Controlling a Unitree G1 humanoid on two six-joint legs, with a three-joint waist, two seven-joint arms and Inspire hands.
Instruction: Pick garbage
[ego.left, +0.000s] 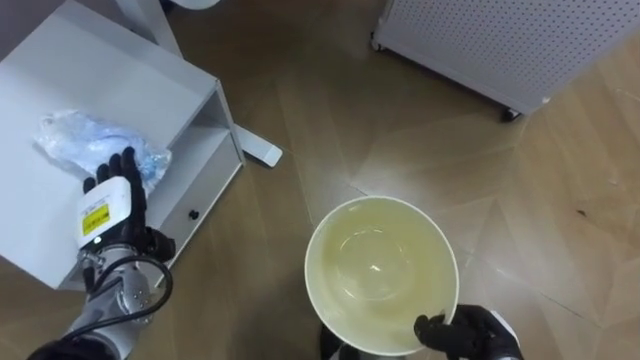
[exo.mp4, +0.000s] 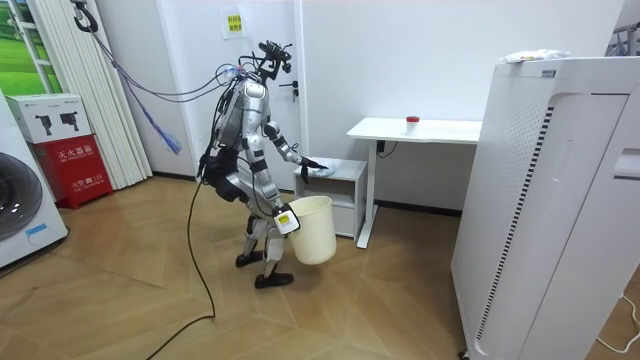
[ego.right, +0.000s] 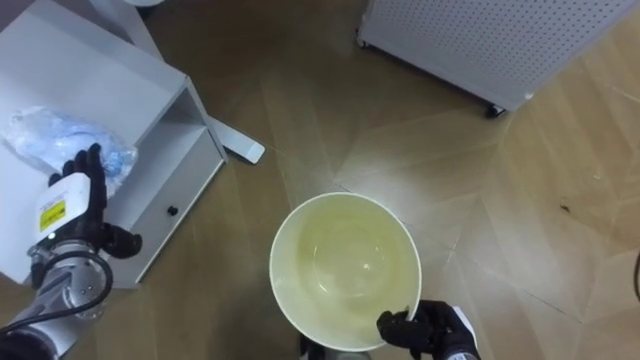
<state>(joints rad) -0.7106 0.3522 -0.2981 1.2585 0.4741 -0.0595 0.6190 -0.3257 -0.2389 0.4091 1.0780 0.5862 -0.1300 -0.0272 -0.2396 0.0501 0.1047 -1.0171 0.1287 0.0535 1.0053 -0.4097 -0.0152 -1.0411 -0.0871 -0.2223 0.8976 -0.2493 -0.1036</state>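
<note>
left hand (ego.left: 112, 195) at garbage (ego.left: 85, 140), contact unclear | right hand (ego.left: 470, 335) grips bucket (ego.left: 380, 265) rim

cream-yellow bucket (ego.left: 335, 250), white cabinet (ego.left: 110, 80), blue-and-white plastic bag (ego.left: 80, 140) — brown wood-grain floor (ego.left: 330, 110), white dotted panel (ego.left: 500, 35)

- The white cabinet (ego.left: 70, 60) has its top open from above; a crumpled plastic bag (ego.left: 80, 138) lies on it, with the left hand (ego.left: 112, 200) at the bag's near edge.
- The bucket (ego.left: 380, 265) has its mouth facing up, unblocked; the right hand (ego.left: 465, 332) is curled on the near rim.
- Bare floor (ego.left: 330, 110) lies between cabinet and bucket, crossed by a desk foot (ego.left: 258, 150).
- A perforated white unit (ego.left: 500, 40) stands beyond the bucket, well apart.
</note>
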